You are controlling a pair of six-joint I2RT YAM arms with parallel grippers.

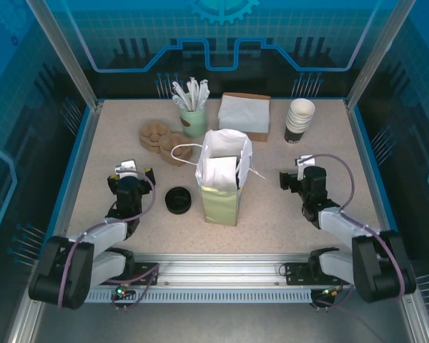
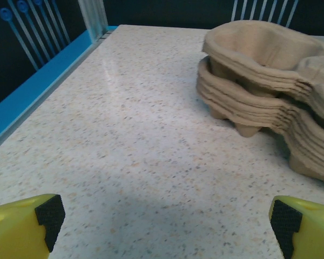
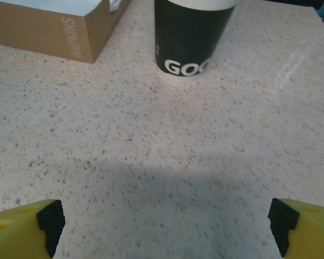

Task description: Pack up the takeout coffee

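Observation:
A tall paper bag (image 1: 219, 196) with pale green sides and white handles stands upright mid-table, its mouth open. White paper and a dark sliver show inside it. The takeout coffee is hidden from view. My left gripper (image 1: 134, 174) hovers above the table left of the bag, open and empty; in the left wrist view its fingers (image 2: 47, 216) stand wide apart over bare tabletop. My right gripper (image 1: 297, 176) sits right of the bag, also open with nothing between its fingers (image 3: 48, 218).
A squat stack of black lids (image 1: 178, 200) lies between the left gripper and the bag. Brown cup carriers (image 1: 161, 139) (image 2: 264, 91), a green cup of stirrers (image 1: 193, 118), a napkin box (image 1: 244, 114) (image 3: 54, 27) and stacked lidless cups (image 1: 300, 120) (image 3: 191, 38) line the back.

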